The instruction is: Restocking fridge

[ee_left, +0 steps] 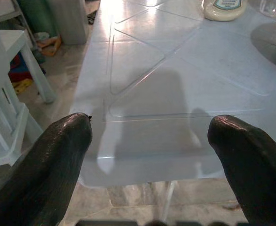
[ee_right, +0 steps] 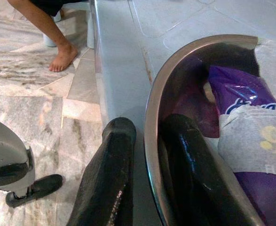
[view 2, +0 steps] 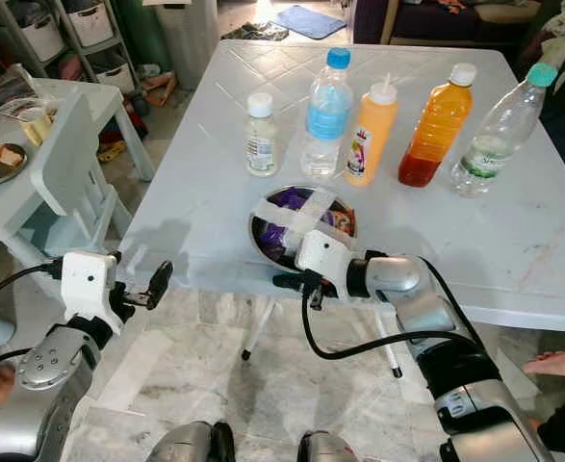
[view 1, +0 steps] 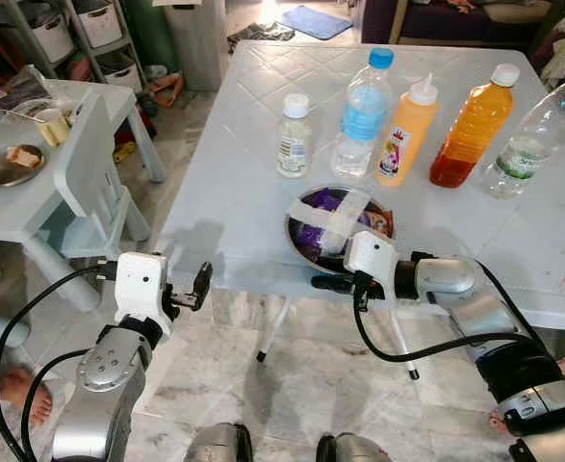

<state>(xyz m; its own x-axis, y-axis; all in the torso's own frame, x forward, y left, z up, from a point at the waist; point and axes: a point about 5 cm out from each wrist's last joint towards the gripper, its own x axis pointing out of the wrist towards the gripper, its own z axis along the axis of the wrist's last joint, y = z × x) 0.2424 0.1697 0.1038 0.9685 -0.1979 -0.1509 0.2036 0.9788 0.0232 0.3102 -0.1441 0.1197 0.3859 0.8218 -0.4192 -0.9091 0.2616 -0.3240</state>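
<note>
Open over the rim of a steel bowl (view 1: 304,223) at the tabletop's near edge, the right gripper (ee_right: 145,174) straddles the metal wall with one finger inside and one outside; purple snack packets (ee_right: 243,92) lie taped in the bowl. Five bottles stand behind it across the white table (view 1: 253,125), among them an orange juice bottle (view 1: 471,125). Off the near left corner, the left gripper (ee_left: 149,160) hovers, fingers spread wide.

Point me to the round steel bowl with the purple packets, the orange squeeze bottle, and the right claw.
Round steel bowl (view 1: 301,207): left eye view, bare left rim.
Orange squeeze bottle (view 1: 409,135): left eye view, mid-body.
Right claw (ee_right: 145,160): right wrist view, between fingertips straddling the rim.
</note>
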